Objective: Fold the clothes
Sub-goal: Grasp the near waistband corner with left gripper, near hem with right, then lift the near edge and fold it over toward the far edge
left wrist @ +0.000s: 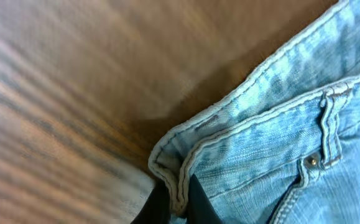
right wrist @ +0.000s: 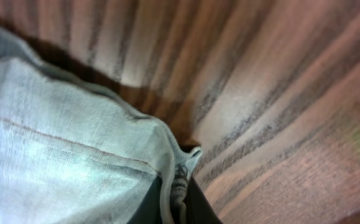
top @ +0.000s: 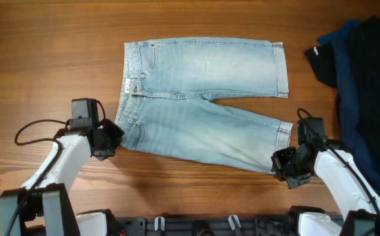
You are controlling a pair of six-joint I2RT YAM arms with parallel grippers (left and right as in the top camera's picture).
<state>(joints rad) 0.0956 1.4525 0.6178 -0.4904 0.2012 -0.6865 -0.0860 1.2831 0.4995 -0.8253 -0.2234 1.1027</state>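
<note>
Denim shorts (top: 203,98) flat on surface (top: 45,52), legs pointing right. Left gripper (top: 114,136) clamped on near waistband corner (left wrist: 167,158), right gripper (top: 283,164) clamped on near cuff corner (right wrist: 183,155); probably to lift near leg over far one. Dark garments (top: 367,78) heaped at right. No containers visible.

Faded denim shorts (top: 196,98), flat, unfolded.

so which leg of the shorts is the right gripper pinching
The near leg, angled toward the robot: the right gripper pinches its cuff. The far leg lies untouched.
</note>
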